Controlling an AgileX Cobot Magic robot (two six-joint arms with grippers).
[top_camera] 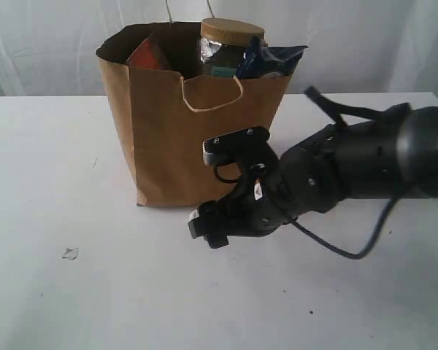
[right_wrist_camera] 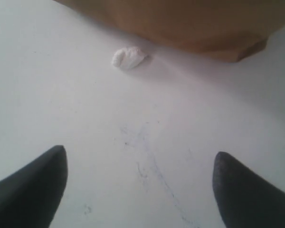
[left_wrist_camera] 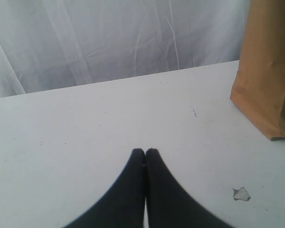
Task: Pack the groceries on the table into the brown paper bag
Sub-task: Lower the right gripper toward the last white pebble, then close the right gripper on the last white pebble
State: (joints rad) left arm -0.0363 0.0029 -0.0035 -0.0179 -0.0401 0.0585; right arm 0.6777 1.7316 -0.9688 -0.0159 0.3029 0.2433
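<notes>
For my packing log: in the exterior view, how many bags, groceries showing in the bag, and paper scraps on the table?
Bag: 1
Groceries: 3 (jar, pouch, packet)
Scrap: 1
Total: 5

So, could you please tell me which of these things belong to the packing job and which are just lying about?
Part of the job:
- paper bag
- gold-lidded jar, in the bag
- dark blue packet, in the bag
- orange pouch, in the bag
- small white item, by the bag
- table
- right hand, open beside the bag

Just lying about:
- flat scrap
</notes>
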